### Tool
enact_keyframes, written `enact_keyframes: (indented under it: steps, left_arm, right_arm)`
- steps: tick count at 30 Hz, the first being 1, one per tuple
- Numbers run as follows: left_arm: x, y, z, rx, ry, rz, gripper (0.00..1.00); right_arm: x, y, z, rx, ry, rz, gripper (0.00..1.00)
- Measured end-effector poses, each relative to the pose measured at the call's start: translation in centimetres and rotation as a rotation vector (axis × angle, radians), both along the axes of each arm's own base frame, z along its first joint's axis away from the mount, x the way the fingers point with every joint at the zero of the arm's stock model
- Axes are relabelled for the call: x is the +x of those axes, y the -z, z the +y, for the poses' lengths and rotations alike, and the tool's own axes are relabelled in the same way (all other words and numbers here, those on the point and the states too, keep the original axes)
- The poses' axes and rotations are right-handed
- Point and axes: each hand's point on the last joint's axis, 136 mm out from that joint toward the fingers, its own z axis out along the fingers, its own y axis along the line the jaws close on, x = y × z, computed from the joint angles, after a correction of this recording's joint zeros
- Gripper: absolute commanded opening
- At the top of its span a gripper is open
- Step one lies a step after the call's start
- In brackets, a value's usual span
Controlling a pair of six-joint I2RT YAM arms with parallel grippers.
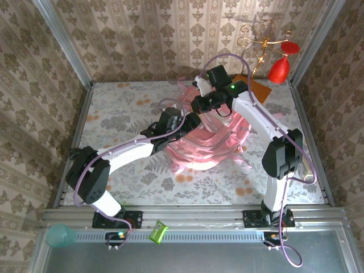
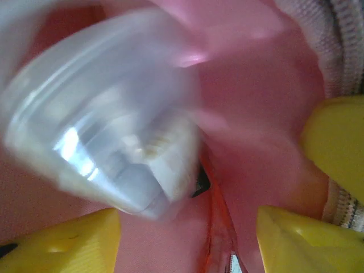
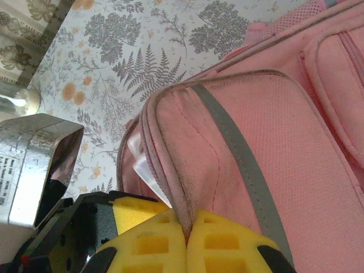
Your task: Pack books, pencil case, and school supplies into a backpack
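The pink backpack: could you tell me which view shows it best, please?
Right wrist: the backpack is sharp, pockets and grey strip clear. Top external shows it small, under both arms; left wrist, pink blur.

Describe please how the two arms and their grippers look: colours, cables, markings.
Both arms have white links and black joints: the left arm and the right arm alike. A purple cable runs along each. A small green light glows near the right wrist. The left gripper and the right gripper have yellow fingers; the right ones show square recesses.
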Motion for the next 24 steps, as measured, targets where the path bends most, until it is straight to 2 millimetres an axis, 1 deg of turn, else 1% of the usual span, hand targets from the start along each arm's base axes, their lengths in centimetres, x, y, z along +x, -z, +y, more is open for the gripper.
enact_keyframes:
  steps: [5,7,10,13,14,16,17,19,20,21,22,24]
  left_arm:
    - [-0.2,-0.3,0.3,0.008,-0.006,-0.009,0.72]
    - [-0.8,-0.9,0.7,0.006,0.002,-0.027,0.72]
    - [-2.1,-2.4,2.0,0.011,0.022,-0.081,0.72]
    - [-4.0,-4.5,4.6,0.041,0.029,-0.169,0.74]
    - [-4.5,-5.3,5.8,0.058,0.026,-0.2,0.75]
    - [-4.6,-6.3,7.9,0.09,0.01,-0.241,0.75]
    - [-4.0,-6.6,9.3,0.112,-0.01,-0.257,0.75]
    - [-2.5,-6.3,11.8,0.166,-0.051,-0.264,0.75]
    - [-1.6,-5.7,13.0,0.207,-0.069,-0.254,0.75]
    - [-0.9,-5.0,13.7,0.245,-0.074,-0.24,0.76]
    - [-0.5,-4.3,14.0,0.279,-0.067,-0.227,0.76]
    - [0.2,-2.9,13.6,0.349,-0.014,-0.199,0.76]
  right_arm:
    - [0.0,-0.1,0.0,-0.004,-0.006,-0.007,0.0]
    - [-0.1,0.0,0.0,-0.013,-0.019,-0.015,0.0]
    - [-0.6,0.9,-0.1,-0.04,-0.043,-0.023,0.0]
    - [-2.1,2.5,-0.6,-0.065,-0.057,-0.02,0.0]
    - [-2.7,2.9,-0.8,-0.067,-0.059,-0.025,0.0]
    - [-4.1,3.8,-1.3,-0.075,-0.054,-0.033,0.0]
    - [-5.1,4.3,-1.6,-0.077,-0.053,-0.035,0.01]
    - [-6.9,5.1,-2.5,-0.084,-0.044,-0.027,0.1]
    - [-7.8,5.5,-3.0,-0.087,-0.037,-0.019,0.13]
    - [-8.7,5.8,-3.5,-0.088,-0.03,-0.006,0.19]
    - [-9.4,6.1,-3.9,-0.091,-0.023,0.005,0.26]
    - [-10.9,6.5,-4.7,-0.088,-0.005,0.035,0.39]
